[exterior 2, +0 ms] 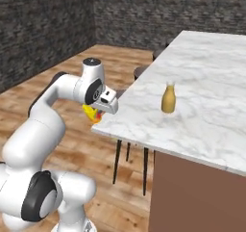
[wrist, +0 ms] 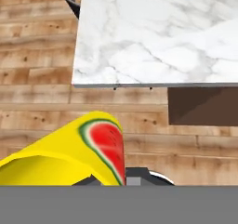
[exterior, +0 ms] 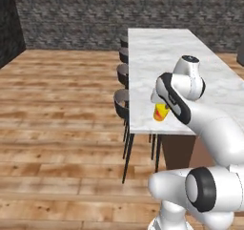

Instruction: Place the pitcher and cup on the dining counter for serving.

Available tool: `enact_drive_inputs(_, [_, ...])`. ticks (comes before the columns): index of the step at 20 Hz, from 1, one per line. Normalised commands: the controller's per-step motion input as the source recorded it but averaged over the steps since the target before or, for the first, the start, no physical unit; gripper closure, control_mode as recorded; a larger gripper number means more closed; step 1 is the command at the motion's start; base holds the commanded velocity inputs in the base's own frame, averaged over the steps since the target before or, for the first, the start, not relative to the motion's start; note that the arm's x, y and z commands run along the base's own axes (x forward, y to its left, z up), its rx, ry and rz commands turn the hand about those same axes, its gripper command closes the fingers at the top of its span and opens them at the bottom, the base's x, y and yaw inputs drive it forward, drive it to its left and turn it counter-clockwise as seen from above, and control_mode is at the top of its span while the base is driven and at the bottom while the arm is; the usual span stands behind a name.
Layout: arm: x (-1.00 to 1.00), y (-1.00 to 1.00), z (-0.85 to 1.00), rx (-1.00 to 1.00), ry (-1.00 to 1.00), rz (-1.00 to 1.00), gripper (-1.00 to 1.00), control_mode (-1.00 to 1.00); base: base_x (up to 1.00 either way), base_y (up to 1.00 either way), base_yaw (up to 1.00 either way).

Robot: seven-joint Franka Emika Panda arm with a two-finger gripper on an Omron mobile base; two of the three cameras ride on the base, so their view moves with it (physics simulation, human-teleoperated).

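a: the dining table (exterior 2: 202,82) stretches ahead of the fingers, its marble corner just in front of them, a row of dark stools (exterior: 121,102) tucked along the side next to them.

b: and the pitcher (exterior 2: 168,98)?

a: upright on the marble, beyond the fingers and well apart from them. it looks stiff and light, best taken round the body.

b: the cup (wrist: 79,155)?

a: pinched in the fingers (exterior 2: 99,111), held off the table's corner over the wooden floor (exterior: 57,129). likely a rigid, light, smooth tumbler; a side grip suits it. the table edge looks like the one obstacle; the cup must clear it.
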Motion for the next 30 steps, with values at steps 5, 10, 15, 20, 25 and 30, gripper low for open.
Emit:
enact_drive_inputs(5, [0.0,0.0,0.0,0.0,0.0,0.0,1.0,1.0,0.66,-0.32,0.0])
enact_drive_inputs(10, [0.0,0.0,0.0,0.0,0.0,0.0,1.0,1.0,0.68,-0.38,0.0])
enact_drive_inputs(15, [0.0,0.0,0.0,0.0,0.0,0.0,1.0,1.0,0.82,-0.06,-0.01])
enact_drive_inputs(20, [0.6,-0.22,-0.01,-0.02,0.0,-0.12,1.0,-1.0,0.0,0.0,0.0])
enact_drive_inputs(25, [0.49,-0.25,-0.26,0.0,0.02,-0.26,1.0,-1.0,0.0,0.0,0.0])
enact_drive_inputs(30, [0.63,0.0,-0.31,0.1,0.09,-0.41,1.0,-1.0,0.0,0.0,0.0])
